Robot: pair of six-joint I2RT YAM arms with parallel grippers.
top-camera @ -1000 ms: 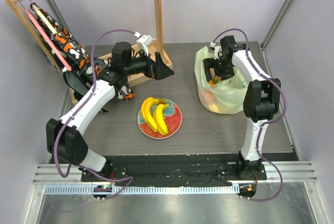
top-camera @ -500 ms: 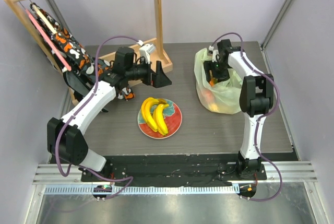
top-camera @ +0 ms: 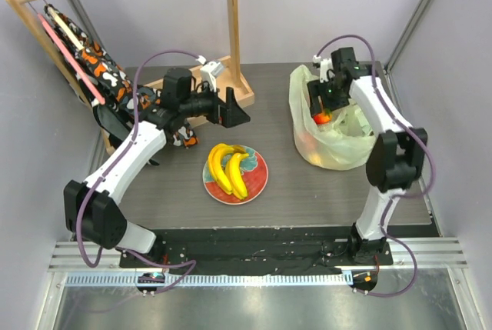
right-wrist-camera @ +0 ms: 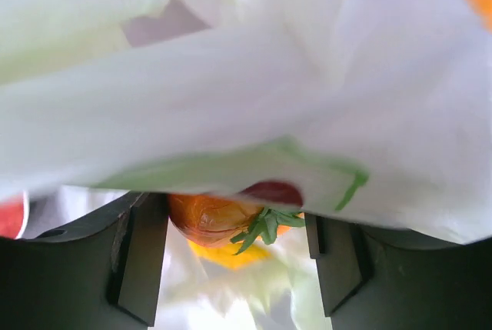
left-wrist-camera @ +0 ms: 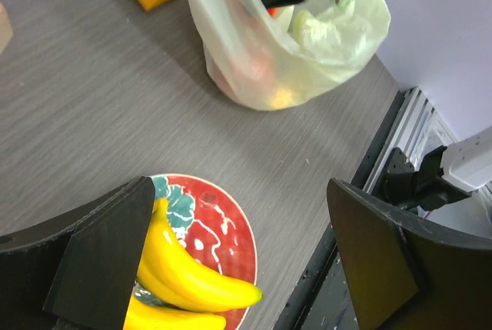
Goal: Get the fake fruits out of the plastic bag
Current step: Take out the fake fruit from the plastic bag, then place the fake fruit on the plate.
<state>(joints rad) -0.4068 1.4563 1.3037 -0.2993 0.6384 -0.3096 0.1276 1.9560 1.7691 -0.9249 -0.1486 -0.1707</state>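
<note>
Item 1, left fingers (top-camera: 234,108): spread wide, empty, hovering above the tabletop (top-camera: 307,191).
Item 2, bananas (top-camera: 229,170): already out, lying on the plate (top-camera: 260,185).
Item 3, plastic bag (top-camera: 338,145): more fruit shows inside.
Item 4, right fingers (top-camera: 323,108): in the bag's mouth, partly open either side of the green-stemmed orange fruit (right-wrist-camera: 211,218). I cannot tell if they grip. I would pinch fruit only, no film, then lift straight.

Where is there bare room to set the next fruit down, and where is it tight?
Free: the tabletop strip between plate and plastic bag, and the near edge in front of both. The plate's right half beside the bananas is bare too. Crowded: far left, around the wooden rack and left end effector.
</note>
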